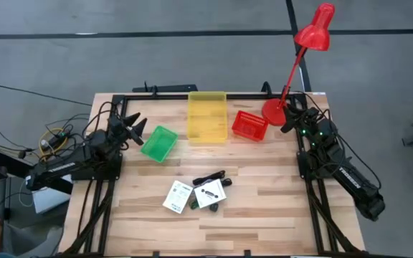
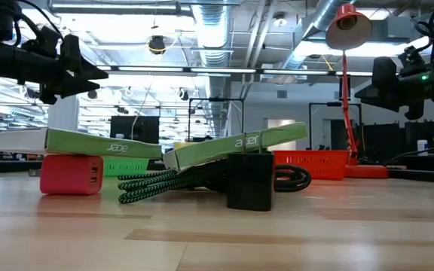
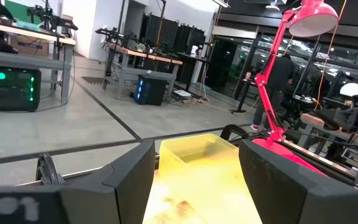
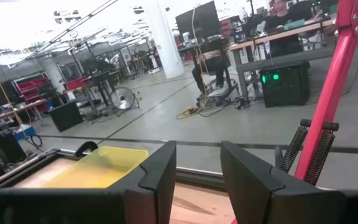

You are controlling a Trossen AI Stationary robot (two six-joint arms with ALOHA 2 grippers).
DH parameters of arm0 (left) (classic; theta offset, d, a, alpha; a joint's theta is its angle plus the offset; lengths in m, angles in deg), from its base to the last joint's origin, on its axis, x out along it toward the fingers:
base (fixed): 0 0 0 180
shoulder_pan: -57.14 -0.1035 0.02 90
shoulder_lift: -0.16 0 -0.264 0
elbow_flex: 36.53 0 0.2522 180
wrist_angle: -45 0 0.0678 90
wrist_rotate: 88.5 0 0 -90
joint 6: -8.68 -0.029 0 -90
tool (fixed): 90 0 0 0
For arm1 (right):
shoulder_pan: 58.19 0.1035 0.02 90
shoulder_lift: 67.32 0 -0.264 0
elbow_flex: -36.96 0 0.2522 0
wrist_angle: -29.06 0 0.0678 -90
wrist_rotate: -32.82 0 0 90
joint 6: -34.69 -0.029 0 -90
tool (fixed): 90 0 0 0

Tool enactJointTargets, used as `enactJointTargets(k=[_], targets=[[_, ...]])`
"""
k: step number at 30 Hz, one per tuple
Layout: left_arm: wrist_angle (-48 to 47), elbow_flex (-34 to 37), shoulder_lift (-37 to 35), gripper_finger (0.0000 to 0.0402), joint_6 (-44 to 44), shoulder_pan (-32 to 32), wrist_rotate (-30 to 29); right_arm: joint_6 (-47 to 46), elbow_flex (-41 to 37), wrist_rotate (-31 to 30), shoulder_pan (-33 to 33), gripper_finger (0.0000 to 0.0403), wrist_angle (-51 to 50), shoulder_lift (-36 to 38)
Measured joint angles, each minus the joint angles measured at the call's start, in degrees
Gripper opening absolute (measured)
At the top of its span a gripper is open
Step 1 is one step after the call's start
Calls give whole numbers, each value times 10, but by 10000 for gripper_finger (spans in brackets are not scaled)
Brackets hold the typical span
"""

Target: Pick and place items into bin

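Packets (image 1: 178, 196), cable bundle (image 1: 211, 178) and cubes clustered lower centre, bins (image 1: 206, 115) above; left gripper (image 1: 133, 129) open at left, right gripper (image 1: 290, 118) partly open at upper right, both empty; likely snagging of cable on overlapping packets during pickup.

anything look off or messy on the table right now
Somewhat. The two white packets lie askew in a loose heap with the black cable bundle, one packet tilted up on the pile in the low view. The green bin sits at an angle; the yellow bin sits square.
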Motion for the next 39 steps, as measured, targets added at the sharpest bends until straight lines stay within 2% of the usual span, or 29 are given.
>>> enactJointTargets(k=[25, 33, 39], targets=[[0, 0, 0, 226, 0, -1, 0, 0, 0, 0, 0, 121, 0, 0], [0, 0, 0, 226, 0, -59, -2, 0, 0, 0, 0, 121, 0, 0], [0, 0, 0, 226, 0, -68, -4, 0, 0, 0, 0, 121, 0, 0]])
